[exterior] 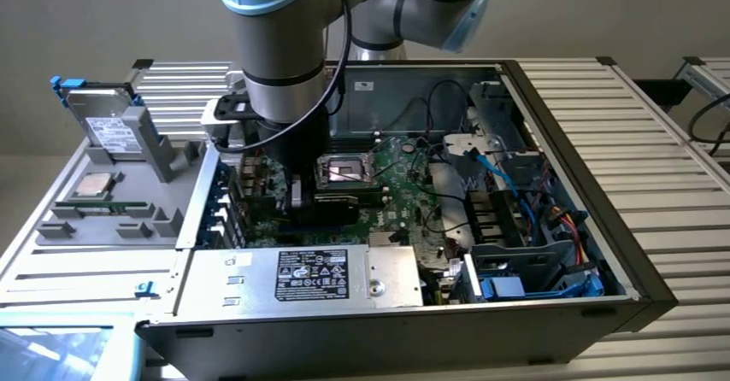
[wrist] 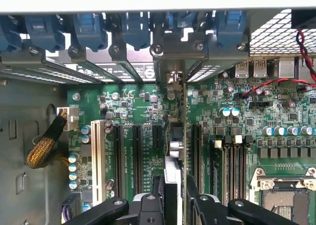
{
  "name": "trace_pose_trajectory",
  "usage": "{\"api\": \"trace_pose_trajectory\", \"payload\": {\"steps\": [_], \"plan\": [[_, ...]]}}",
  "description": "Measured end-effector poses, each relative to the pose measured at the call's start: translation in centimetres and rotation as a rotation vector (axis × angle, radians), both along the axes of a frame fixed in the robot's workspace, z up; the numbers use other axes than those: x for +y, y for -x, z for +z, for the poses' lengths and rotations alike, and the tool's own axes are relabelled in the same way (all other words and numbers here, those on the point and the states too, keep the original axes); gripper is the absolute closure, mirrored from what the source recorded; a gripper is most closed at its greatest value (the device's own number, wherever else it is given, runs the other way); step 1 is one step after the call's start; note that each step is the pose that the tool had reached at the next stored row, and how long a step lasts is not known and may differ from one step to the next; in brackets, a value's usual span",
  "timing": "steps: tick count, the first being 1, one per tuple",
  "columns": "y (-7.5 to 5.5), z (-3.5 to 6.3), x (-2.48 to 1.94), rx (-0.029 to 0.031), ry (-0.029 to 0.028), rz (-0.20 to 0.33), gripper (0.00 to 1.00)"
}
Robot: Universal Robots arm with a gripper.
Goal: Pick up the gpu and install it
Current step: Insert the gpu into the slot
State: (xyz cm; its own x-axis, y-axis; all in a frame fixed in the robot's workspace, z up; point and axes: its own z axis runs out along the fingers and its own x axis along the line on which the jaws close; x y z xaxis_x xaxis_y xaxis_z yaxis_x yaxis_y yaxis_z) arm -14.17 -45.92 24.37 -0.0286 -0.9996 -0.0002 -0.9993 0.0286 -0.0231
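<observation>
GPU held edge-on over the motherboard slots, not yet seated as far as can be judged.

The gripper point(wrist: 174, 198) is clamped on the gpu point(wrist: 173, 156), which stands vertically between its fingers at lower centre of the wrist view, its bracket end toward the rear slot openings. In the exterior view the arm reaches down into the open computer case point(exterior: 593, 227) at centre frame, above the motherboard point(exterior: 394, 184). Pickup is done; final seating appears to remain.

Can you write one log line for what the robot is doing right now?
gripper: shut on gpu | place: inside computer case | gpu: edge-on, upright over motherboard slots
</observation>
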Motion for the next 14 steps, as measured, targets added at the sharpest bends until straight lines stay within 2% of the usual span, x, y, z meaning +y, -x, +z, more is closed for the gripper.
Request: {"api": "trace_pose_trajectory", "payload": {"steps": [12, 14], "plan": [[0.00, -0.08, 0.02, 0.0002, 0.0002, -0.014, 0.72], [0.00, -0.09, 0.02, 0.0029, 0.0001, -0.021, 0.72]]}}
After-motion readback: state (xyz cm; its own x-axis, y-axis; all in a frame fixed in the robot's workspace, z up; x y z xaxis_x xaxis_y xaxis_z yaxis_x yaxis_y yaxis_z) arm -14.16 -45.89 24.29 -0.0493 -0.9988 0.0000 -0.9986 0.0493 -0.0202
